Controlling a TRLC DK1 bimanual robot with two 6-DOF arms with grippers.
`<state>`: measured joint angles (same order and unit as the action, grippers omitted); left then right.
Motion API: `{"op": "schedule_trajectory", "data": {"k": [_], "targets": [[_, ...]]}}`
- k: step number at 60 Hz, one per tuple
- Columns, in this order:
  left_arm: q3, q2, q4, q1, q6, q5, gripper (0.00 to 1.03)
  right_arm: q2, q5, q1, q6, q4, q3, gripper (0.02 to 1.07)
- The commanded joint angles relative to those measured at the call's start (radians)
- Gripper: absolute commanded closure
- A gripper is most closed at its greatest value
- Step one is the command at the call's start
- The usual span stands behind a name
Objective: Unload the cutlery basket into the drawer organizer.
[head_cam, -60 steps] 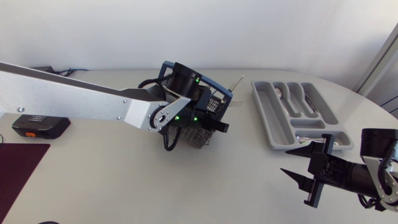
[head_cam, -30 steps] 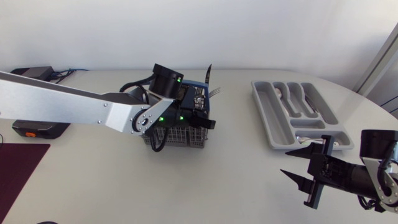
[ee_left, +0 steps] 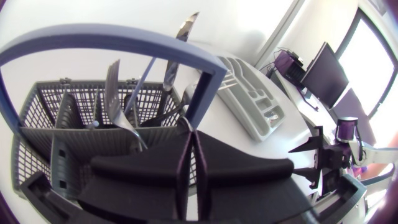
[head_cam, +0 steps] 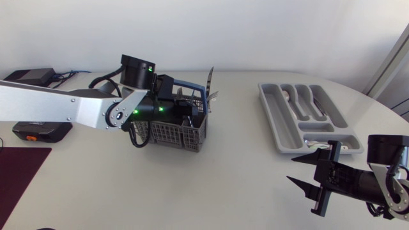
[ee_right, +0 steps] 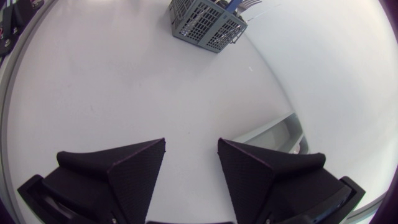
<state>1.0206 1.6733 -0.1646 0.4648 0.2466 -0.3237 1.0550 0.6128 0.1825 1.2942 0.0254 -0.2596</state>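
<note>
The grey mesh cutlery basket (head_cam: pixel 172 135) with a blue handle (ee_left: pixel 93 34) stands left of the table's middle and holds several pieces; a knife (head_cam: pixel 209 80) sticks up at its right end. My left gripper (head_cam: pixel 192 115) sits shut over the basket's right side, under the handle arc. In the left wrist view its fingers (ee_left: pixel 189 134) are pressed together at the rim beside forks and the knife (ee_left: pixel 186 25); I cannot tell whether anything is pinched. The grey drawer organizer (head_cam: pixel 281 124) lies at the right with a few pieces inside. My right gripper (head_cam: pixel 295 169) is open near the front right edge.
A black and orange device (head_cam: pixel 41 131) and a dark red mat (head_cam: pixel 19 169) lie at the far left. A black box (head_cam: pixel 32 75) sits at the back left. From my right gripper (ee_right: pixel 191 146), bare tabletop stretches to the basket (ee_right: pixel 208 25); the organizer (ee_right: pixel 292 127) is beside it.
My left arm has swung to the left, its wrist drawing back over the basket, and the basket has shifted and turned a little leftward. The right arm has not moved.
</note>
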Motion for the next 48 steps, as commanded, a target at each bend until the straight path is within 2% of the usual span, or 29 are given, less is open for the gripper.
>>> {"op": "schedule_trajectory", "data": {"k": [1,11,31,48], "targets": [[-0.022,-0.038,-0.016,-0.023,0.042,-0.026,1.00,0.011,-0.007,-0.009,0.017,-0.005,0.020,0.44],[-0.025,-0.087,-0.016,-0.063,0.086,-0.081,1.00,0.010,-0.008,-0.012,0.014,-0.005,0.020,0.44],[0.007,-0.104,-0.018,-0.181,0.217,-0.298,1.00,0.011,-0.030,-0.037,0.005,-0.005,0.020,0.44],[0.039,-0.129,-0.016,-0.226,0.281,-0.423,1.00,0.002,-0.033,-0.046,-0.019,-0.005,0.011,0.44]]}}
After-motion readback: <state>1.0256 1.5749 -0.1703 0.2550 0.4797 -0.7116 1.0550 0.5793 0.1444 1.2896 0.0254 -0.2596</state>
